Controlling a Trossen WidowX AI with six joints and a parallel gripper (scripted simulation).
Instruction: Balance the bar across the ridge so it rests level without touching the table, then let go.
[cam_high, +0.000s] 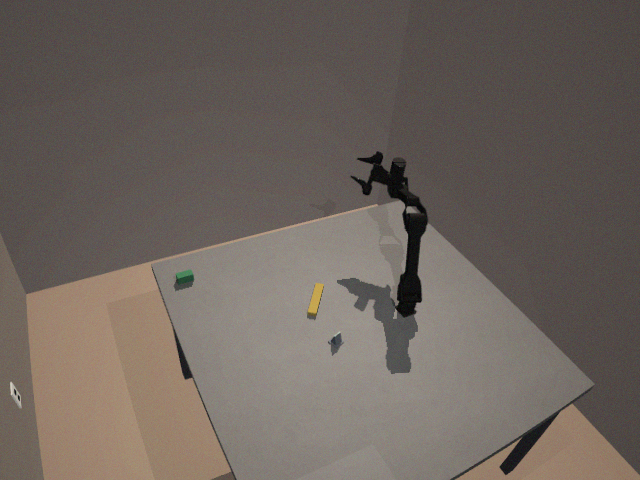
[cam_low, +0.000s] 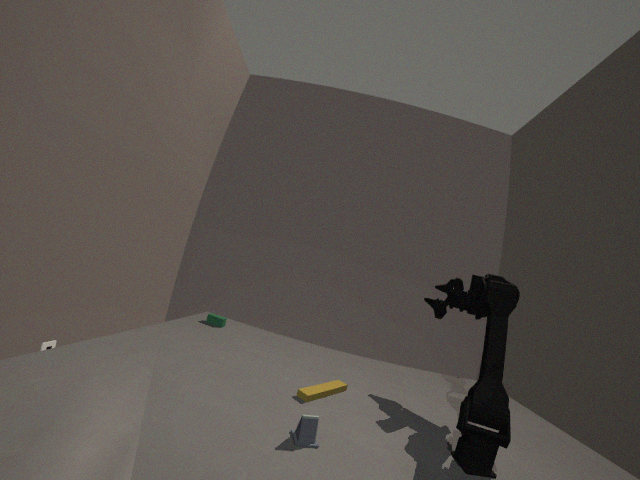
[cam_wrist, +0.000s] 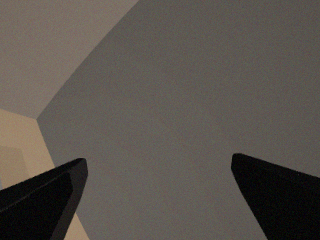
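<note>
A yellow bar (cam_high: 315, 299) (cam_low: 322, 391) lies flat on the grey table (cam_high: 268, 372) (cam_low: 206, 413). A small blue-grey ridge (cam_high: 336, 338) (cam_low: 308, 430) stands on the table close to the bar, apart from it, with nothing on top. My gripper (cam_high: 354, 167) (cam_low: 430, 292) (cam_wrist: 160, 164) is open and empty. It is raised high above the table, well away from the bar and the ridge. The wrist view shows only the two fingers with walls and a bit of floor behind; neither bar nor ridge shows there.
A green block (cam_high: 185, 276) (cam_low: 216, 320) lies near the table's far left corner. My arm's base (cam_high: 408, 299) (cam_low: 480, 434) stands on the table to the right of the bar and ridge, and its shadow falls beside them.
</note>
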